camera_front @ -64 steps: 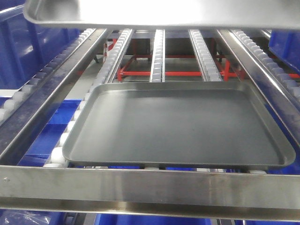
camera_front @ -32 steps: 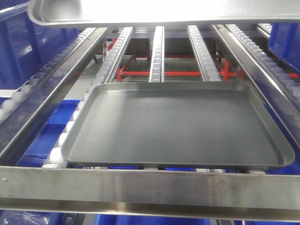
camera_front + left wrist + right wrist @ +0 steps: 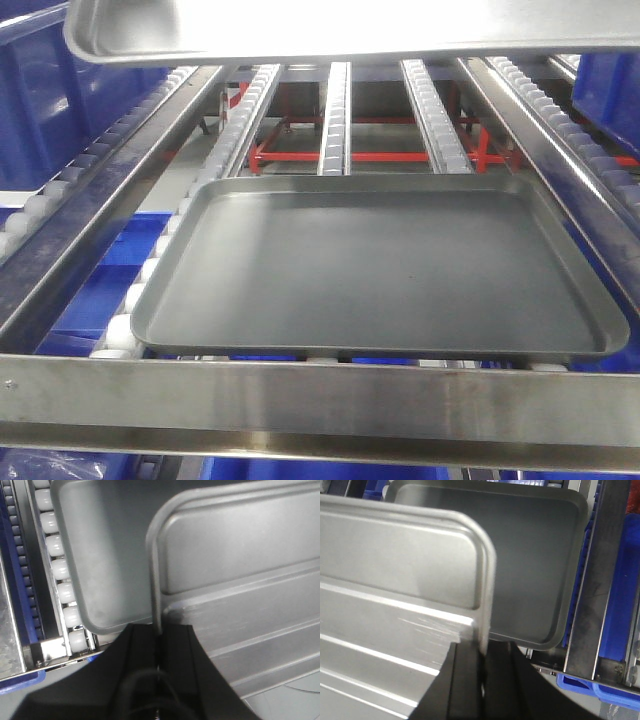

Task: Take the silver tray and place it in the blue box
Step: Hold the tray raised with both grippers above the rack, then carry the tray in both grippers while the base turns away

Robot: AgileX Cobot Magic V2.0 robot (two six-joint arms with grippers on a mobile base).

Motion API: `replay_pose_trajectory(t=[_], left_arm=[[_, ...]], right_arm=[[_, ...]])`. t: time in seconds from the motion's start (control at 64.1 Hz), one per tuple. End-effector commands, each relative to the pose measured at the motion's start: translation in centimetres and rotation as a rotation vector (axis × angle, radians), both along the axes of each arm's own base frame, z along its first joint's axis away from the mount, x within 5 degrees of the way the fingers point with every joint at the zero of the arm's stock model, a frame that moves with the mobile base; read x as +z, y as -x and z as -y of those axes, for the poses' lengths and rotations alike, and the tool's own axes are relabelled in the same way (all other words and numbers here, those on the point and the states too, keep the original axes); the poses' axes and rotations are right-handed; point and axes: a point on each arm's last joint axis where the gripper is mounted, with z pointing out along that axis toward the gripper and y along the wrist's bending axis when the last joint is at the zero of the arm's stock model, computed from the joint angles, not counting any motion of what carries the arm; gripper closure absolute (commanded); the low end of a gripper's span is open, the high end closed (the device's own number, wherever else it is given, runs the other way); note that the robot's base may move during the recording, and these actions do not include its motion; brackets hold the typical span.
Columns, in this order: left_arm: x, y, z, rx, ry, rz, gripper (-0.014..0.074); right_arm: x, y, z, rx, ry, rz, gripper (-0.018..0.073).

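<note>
A roller rack fills the scene: lanes of white rollers [image 3: 335, 110] between steel rails, a red frame beneath, and blue bins to either side. A larger dull grey tray [image 3: 380, 265] lies flat on the rollers at the centre of the front view. The silver tray [image 3: 350, 30] hangs above it at twelve o'clock, clear of the rack and carried between both arms. The left gripper [image 3: 159, 640] has its jaws pinching one short rim, and the right gripper [image 3: 483, 655] pinches the opposite rim the same way.

The blue box [image 3: 45, 110] is probably the deep bin rising at nine o'clock, though too little of it shows to be sure.

Each hold is only a thin nip on a slick metal lip. If the arms drift apart or travel unevenly, one rim could slide free and the tray would swing down onto the grey tray. A tilted entry could catch a corner on the bin's rim.
</note>
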Motion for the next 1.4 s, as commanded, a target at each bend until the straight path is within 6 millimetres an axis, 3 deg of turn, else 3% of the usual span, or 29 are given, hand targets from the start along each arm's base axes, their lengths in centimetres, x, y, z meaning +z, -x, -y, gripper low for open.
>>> replay_pose_trajectory(t=[0.0,1.389], left_arm=[[1.19,0.19,-0.64,-0.006,-0.017,0.065,0.0694],[1.19,0.19,-0.64,-0.006,-0.017,0.065,0.0694]], right_arm=[[1.59,-0.02,0.69,-0.004,0.017,0.113,0.0503],[1.59,-0.02,0.69,-0.004,0.017,0.113,0.0503]])
